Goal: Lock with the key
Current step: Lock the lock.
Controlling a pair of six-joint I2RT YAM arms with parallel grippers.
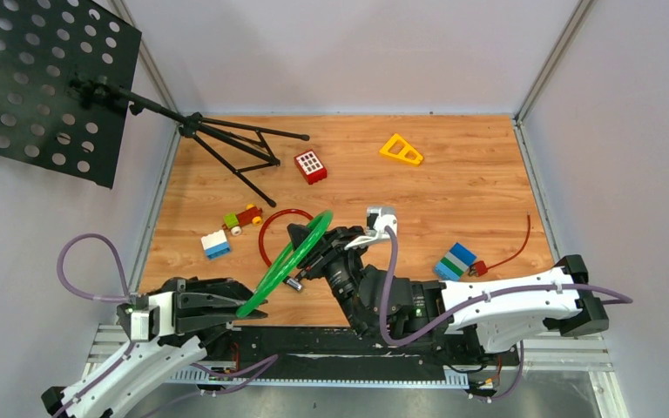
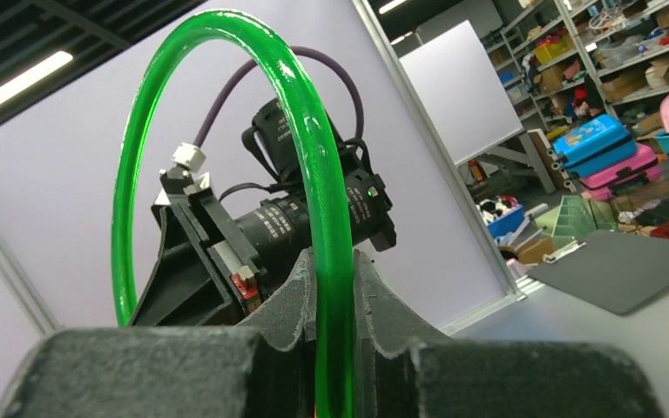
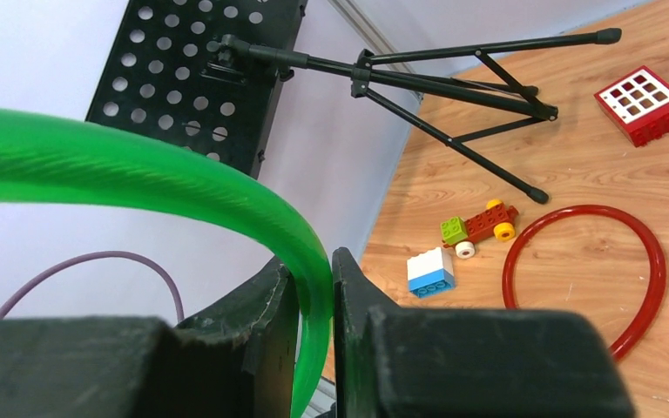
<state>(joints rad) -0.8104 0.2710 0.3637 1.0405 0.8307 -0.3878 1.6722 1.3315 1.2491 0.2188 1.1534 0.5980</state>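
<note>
The green lock loop (image 1: 279, 266) is standing on edge above the near middle of the table (image 1: 453, 192), its long axis running near-left to far-right, with the left claw (image 2: 331, 287) clamping its near-left end and the right claw (image 3: 314, 279) pinching its far-right end.

From where I stand, no word or number is readable. The black motor housing (image 2: 292, 225) on the far arm has a line of small white lettering along its side, too blurred to make out. The red block (image 1: 310, 166) on the wooden table (image 1: 453, 200) has a white grid of squares on top, a pattern rather than characters.
</note>
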